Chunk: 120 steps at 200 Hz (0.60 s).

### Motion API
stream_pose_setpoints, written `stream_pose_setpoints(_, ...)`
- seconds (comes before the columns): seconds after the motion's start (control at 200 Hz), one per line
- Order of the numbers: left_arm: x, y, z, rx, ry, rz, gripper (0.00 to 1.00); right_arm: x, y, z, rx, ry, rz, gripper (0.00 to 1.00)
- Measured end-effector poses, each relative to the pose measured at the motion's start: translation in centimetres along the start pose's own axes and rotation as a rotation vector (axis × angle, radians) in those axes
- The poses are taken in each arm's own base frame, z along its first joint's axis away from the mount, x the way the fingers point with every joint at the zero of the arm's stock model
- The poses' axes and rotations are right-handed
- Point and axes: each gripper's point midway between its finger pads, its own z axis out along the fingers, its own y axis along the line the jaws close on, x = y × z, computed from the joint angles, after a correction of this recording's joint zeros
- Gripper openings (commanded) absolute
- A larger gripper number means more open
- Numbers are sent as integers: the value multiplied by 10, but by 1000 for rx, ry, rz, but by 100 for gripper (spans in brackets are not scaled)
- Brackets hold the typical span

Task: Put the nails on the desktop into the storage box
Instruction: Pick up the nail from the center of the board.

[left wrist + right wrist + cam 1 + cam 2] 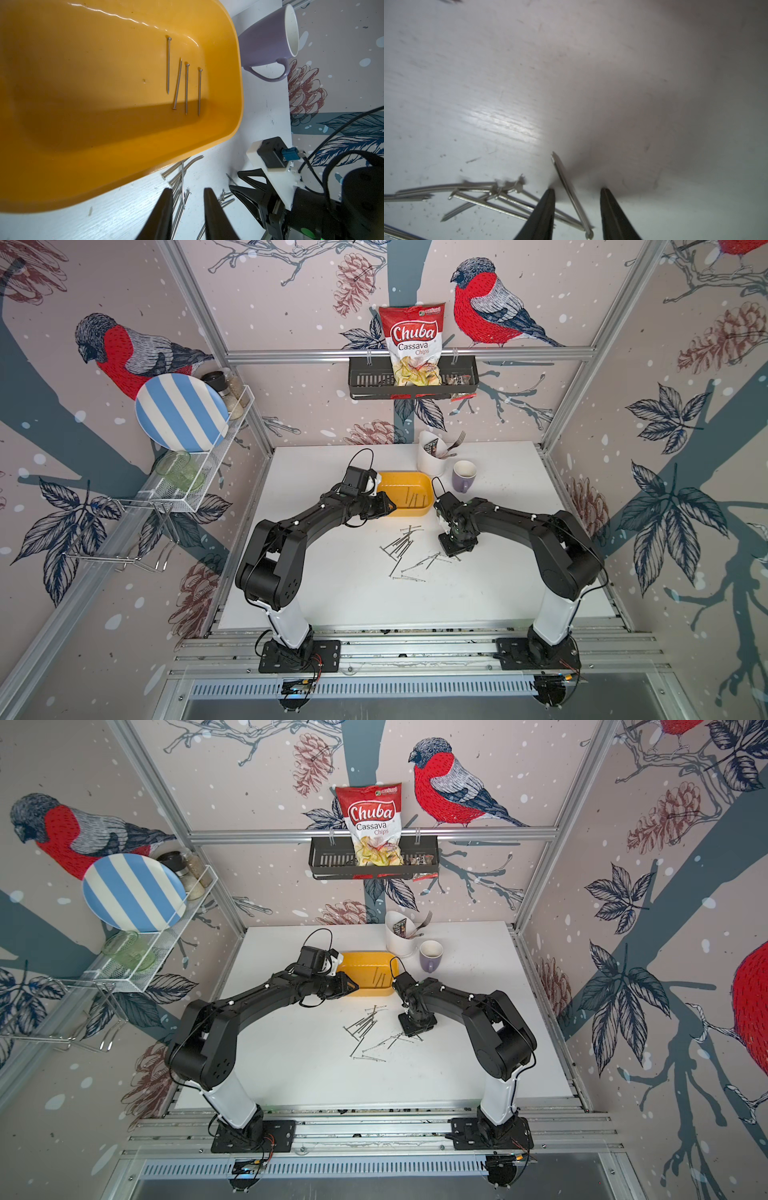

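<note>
Nearest you, thin dark-grey metal nails point(401, 547) lay scattered on the matte white desk point(332, 593). Your right jaws stood open astride one nail point(570, 193); closing off-centre could flick it away. Beyond, your left jaws hung open and empty by the shallow yellow-orange plastic storage box point(411, 511), four nails inside.

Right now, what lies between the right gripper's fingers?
One nail, slantwise and ungripped; the right gripper is open around it. The right wrist view shows it.
</note>
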Motion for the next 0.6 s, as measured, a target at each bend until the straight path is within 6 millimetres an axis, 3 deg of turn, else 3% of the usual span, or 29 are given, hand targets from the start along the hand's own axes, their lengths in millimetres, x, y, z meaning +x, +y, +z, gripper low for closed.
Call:
stream_pose_setpoints(0.355, 0, -2, -4, 4, -8, 6, 29, 1, -14, 2, -51, 15, 70, 0)
stream_pose_setpoints(0.6, -1, -3, -4, 6, -11, 7, 29, -7, -23, -5, -73, 10, 110, 0)
